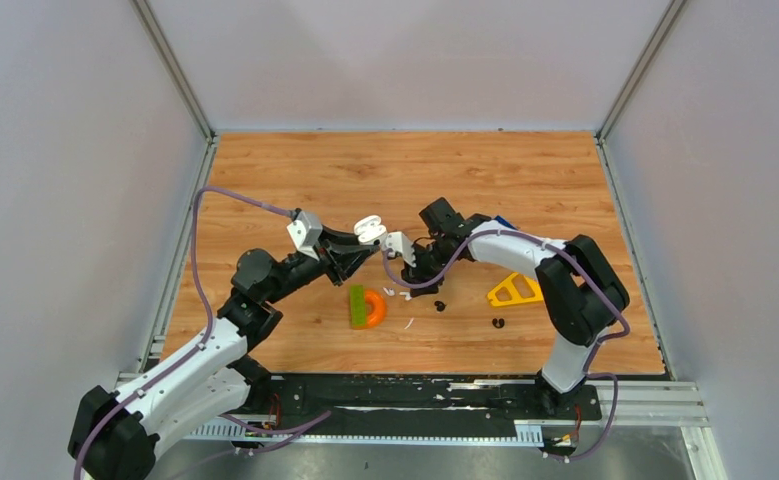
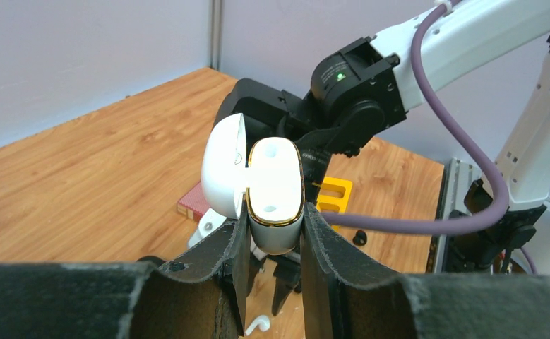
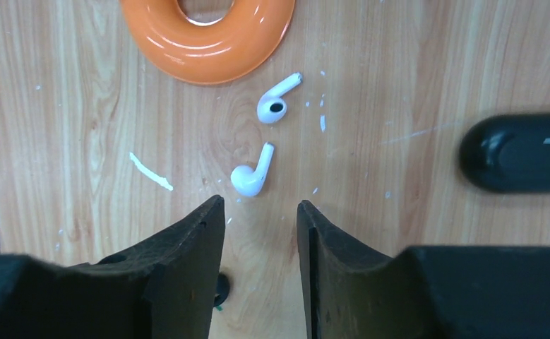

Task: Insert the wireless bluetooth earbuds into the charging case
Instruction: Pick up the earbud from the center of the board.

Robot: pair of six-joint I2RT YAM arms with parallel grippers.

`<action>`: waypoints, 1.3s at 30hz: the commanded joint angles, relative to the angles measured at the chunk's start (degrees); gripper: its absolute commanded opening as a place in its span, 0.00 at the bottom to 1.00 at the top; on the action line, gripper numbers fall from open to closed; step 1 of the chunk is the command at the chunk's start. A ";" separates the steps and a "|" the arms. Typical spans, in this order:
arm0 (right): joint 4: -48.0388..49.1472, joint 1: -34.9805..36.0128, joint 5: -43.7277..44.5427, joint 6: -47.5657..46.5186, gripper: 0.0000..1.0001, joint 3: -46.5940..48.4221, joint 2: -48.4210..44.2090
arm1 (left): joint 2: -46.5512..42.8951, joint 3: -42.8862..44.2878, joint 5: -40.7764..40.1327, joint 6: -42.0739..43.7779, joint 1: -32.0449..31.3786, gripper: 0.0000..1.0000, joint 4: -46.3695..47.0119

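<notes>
My left gripper (image 1: 363, 247) is shut on the white charging case (image 1: 370, 229) and holds it above the table, its lid swung open. In the left wrist view the case (image 2: 275, 183) sits between the fingers of that gripper (image 2: 275, 220), with two empty sockets showing. My right gripper (image 3: 260, 209) is open and empty, pointing down just short of two white stemmed earbuds (image 3: 252, 174) (image 3: 277, 99) that lie on the wood. In the top view it (image 1: 406, 283) hangs over them (image 1: 390, 293). Two black earbuds (image 1: 439, 304) (image 1: 498, 323) lie nearer the front.
An orange ring (image 3: 208, 39) holding a green piece (image 1: 358, 306) lies left of the earbuds. A thin white sliver (image 3: 150, 171) and a black oblong object (image 3: 519, 152) flank them. A yellow triangular piece (image 1: 514, 290) and a red box (image 2: 194, 201) lie on the right half of the table.
</notes>
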 commanded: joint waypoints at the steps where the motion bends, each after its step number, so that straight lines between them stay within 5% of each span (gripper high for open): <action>1: -0.27 2.50 2.63 -6.82 0.44 4.73 2.51 | -0.88 -0.23 -0.94 -2.91 0.90 0.00 6.25; 21: -4.45 8.90 5.06 -12.96 0.50 11.77 10.24 | -1.29 -0.42 -0.82 -2.62 2.41 0.00 7.32; 39: -9.08 15.09 4.85 -9.17 0.46 7.34 5.58 | -0.95 -0.56 0.41 -3.06 2.44 0.00 8.48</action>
